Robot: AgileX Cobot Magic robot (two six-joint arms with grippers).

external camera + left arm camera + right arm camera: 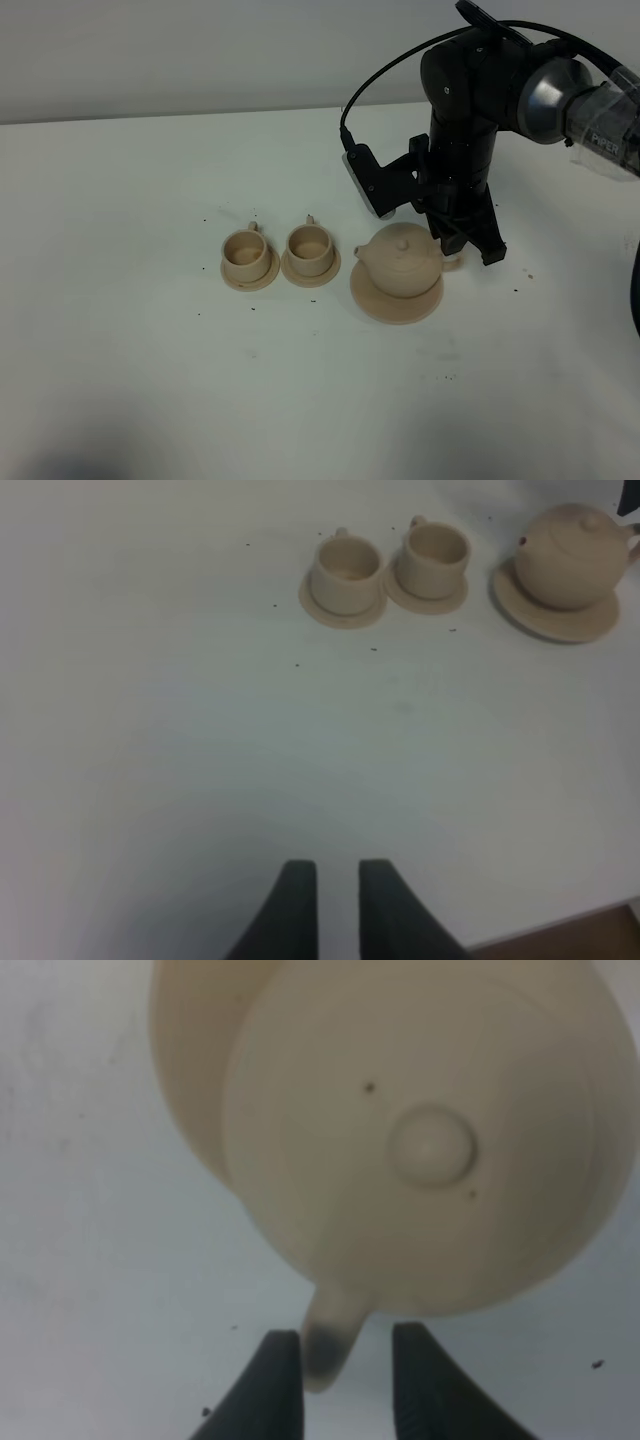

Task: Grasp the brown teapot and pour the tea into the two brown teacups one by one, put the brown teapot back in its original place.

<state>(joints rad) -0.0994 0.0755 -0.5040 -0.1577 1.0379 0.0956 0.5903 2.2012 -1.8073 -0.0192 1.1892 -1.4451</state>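
The brown teapot (400,260) (572,558) (420,1130) stands upright, lid on, on its wide saucer (385,305), the original place. The two brown teacups (245,252) (309,244) sit on small saucers to its left, and no liquid shows in them (347,572) (436,555). The tea is hidden. My right gripper (465,255) (345,1370) is at the pot's right side, open, with a finger on each side of the loop handle (330,1345); a gap shows beside one finger. My left gripper (338,875) hovers over bare table, its fingers slightly apart and empty.
Small dark specks are scattered over the white table (150,380). The right arm's black body (460,120) rises behind the teapot. A wooden strip (560,942) shows past the table's edge in the left wrist view.
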